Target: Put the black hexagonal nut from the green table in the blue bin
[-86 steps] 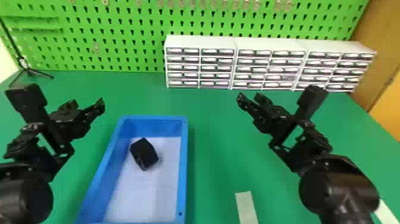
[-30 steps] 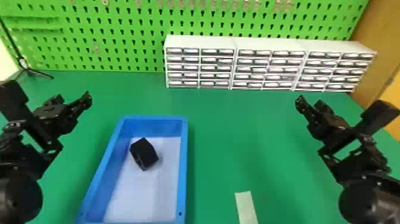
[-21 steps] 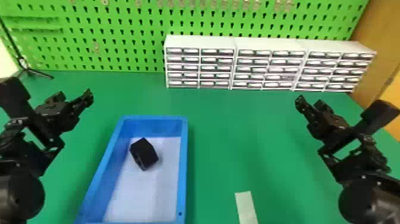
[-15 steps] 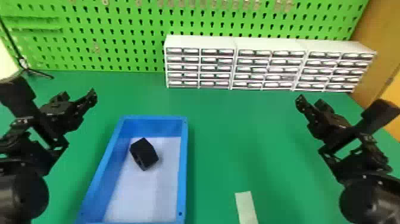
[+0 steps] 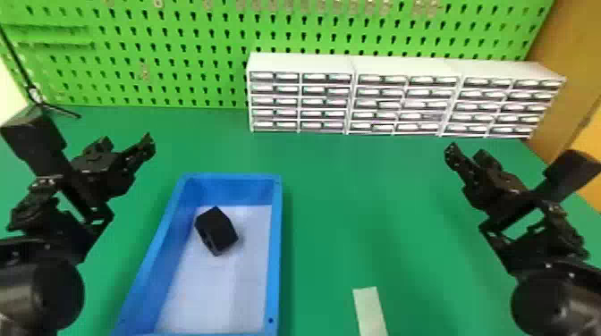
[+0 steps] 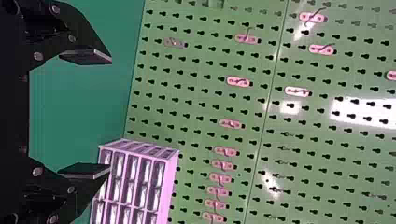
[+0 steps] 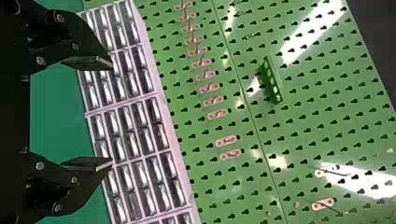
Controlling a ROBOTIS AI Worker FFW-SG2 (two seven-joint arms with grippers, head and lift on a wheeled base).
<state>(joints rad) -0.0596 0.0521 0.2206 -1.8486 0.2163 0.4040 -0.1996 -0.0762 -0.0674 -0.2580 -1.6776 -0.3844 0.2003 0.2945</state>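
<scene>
The black nut (image 5: pixel 216 231) is lying inside the blue bin (image 5: pixel 277 250), towards its far end. The bin is sitting on the green bench (image 5: pixel 349 201). To its left, the left pincer (image 5: pixel 127 145) is hovering, released and empty; well off to its right, the right pincer (image 5: pixel 465 154) is hanging, also released and empty. White drawers (image 5: pixel 299 62) are standing behind.

I list: blue bin (image 5: pixel 277 250), smooth, plastic-looking, toward the desk's left edge — nut (image 5: pixel 217 230) inside, matt black; desk (image 5: pixel 380 205), smooth; drawer cabinets (image 5: pixel 304 62) along its far edge, glossy-fronted; pegboard (image 5: pixel 192 49), glossy — my fingers (image 7: pixel 86 62), matt black.
</scene>
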